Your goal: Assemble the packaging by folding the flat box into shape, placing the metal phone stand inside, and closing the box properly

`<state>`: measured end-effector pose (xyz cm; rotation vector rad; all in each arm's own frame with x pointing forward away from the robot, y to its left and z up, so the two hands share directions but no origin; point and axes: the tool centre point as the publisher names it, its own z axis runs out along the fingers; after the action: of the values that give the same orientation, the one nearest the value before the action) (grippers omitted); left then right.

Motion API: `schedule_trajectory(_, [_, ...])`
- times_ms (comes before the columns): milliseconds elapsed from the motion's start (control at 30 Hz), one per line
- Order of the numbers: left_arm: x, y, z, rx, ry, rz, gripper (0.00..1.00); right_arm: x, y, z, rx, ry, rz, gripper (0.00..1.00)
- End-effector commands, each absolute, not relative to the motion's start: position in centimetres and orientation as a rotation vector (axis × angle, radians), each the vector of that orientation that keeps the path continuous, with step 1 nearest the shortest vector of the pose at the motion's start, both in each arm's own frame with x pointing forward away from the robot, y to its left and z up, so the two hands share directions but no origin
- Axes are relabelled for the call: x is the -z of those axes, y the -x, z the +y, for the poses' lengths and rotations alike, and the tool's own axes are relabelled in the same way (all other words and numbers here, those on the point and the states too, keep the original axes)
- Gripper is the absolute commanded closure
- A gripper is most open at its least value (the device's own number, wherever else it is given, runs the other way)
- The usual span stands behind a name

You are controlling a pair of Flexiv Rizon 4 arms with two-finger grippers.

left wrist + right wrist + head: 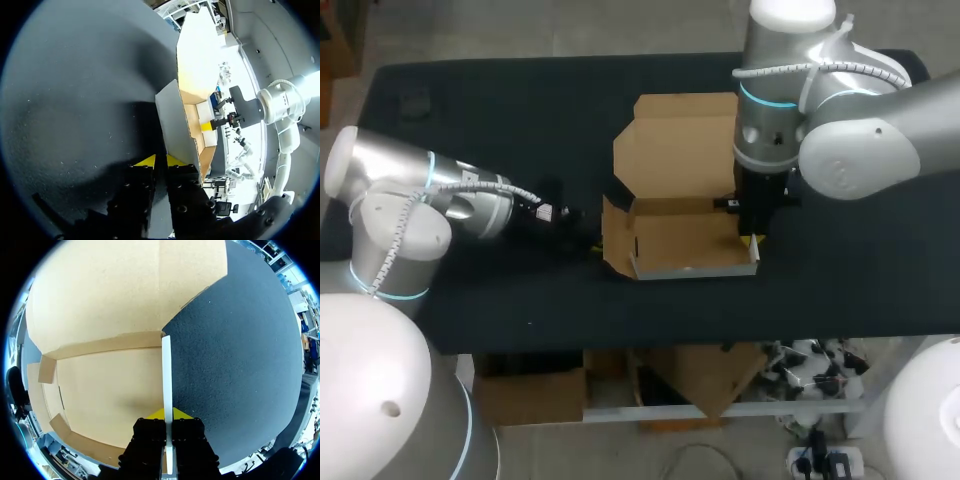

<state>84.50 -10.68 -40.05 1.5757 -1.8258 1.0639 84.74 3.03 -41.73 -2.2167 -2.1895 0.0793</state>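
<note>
**Cardboard wall pinched, no stand in sight**

Head view: the brown box [685,215] sits half-formed in the middle of the table. Its lid lies open toward the far side and its tray walls are up. The right gripper [752,240] stands at the box's right wall. The left gripper [582,238] lies low, just beside the left wall. The black table [500,120] has open room to the far left, but the box's front wall is fairly near the near edge. No phone stand shows in any view.

Left wrist view: the left gripper [161,161] has its fingers drawn nearly together, with nothing visible between them. The box's left wall rises just ahead of it, beside one tip. A push forward would likely shove the light box sideways or buckle that wall.

Right wrist view: the right gripper [167,415] is closed on the thin right wall, one finger inside and one outside. Pulling or twisting here while the left arm presses could tear the fold or drag the tray. Bare table lies outside this wall, so drawing back outward looks safest.
</note>
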Motion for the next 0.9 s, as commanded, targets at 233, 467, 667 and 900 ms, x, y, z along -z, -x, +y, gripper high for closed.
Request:
schedule_trajectory(233, [40.07,-84.41,-10.62,-1.093,-1.537,-1.779,0.79,41.68,-84.71,3.08,-0.081,2.218,-2.189,1.0])
schedule_trajectory(467, [39.94,-84.46,-10.28,-1.117,-1.523,-1.75,0.78,41.68,-84.71,3.08,-0.081,2.218,-2.189,1.0])
schedule_trajectory(667, [39.97,-84.5,-10.32,-1.143,-1.482,-1.701,0.77,41.68,-84.71,3.08,-0.081,2.218,-2.189,1.0])
schedule_trajectory(900, [39.7,-84.5,-10.95,-1.167,-1.459,-1.687,0.76,41.68,-84.71,3.08,-0.081,2.218,-2.189,1.0])
